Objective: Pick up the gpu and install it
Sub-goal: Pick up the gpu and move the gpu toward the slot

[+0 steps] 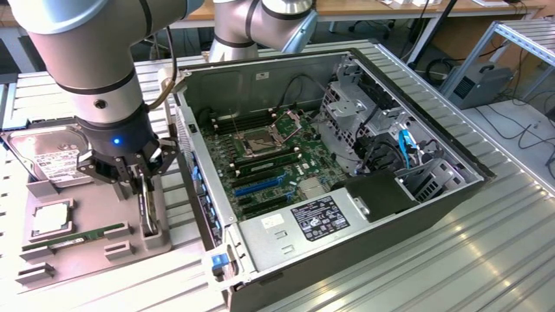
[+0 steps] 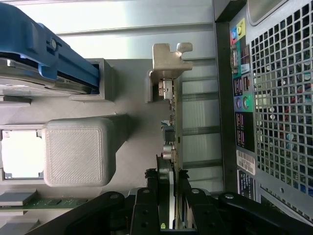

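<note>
My claw [image 2: 168, 205] is narrowed onto the gpu [image 2: 172, 122], which stands on edge in its tray [image 1: 95, 201] slot, bracket [image 2: 168, 63] at one end, the case [image 1: 347, 162] just beside. Gripped near the middle, I judge the card could tilt on lifting, bind in the slot or catch the case wall. The wrist view shows my fingers flanking the card; the exterior view shows the motherboard [image 1: 273, 162] inside the case.
</note>
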`<act>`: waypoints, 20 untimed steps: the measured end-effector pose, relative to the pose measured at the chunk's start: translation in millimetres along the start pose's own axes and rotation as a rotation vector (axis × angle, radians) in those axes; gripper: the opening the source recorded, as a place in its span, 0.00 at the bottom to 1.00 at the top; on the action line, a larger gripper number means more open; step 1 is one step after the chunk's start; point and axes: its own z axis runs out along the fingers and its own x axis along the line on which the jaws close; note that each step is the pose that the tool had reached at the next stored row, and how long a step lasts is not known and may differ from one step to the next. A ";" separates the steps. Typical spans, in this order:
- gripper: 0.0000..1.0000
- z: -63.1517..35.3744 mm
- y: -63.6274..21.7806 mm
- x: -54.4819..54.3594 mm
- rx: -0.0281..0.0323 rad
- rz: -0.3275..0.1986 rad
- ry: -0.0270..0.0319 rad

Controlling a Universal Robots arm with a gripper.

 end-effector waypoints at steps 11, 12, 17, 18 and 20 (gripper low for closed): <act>0.27 -2.9 0.0 -0.1 -0.0001 0.000 -0.0001; 0.27 -3.1 0.0 -0.1 0.0000 0.000 0.0000; 0.27 -4.3 0.1 -0.1 0.0000 0.000 -0.0001; 0.27 -4.5 0.1 -0.1 0.0000 0.000 -0.0001; 0.27 -5.3 0.1 -0.1 0.0000 0.000 0.0000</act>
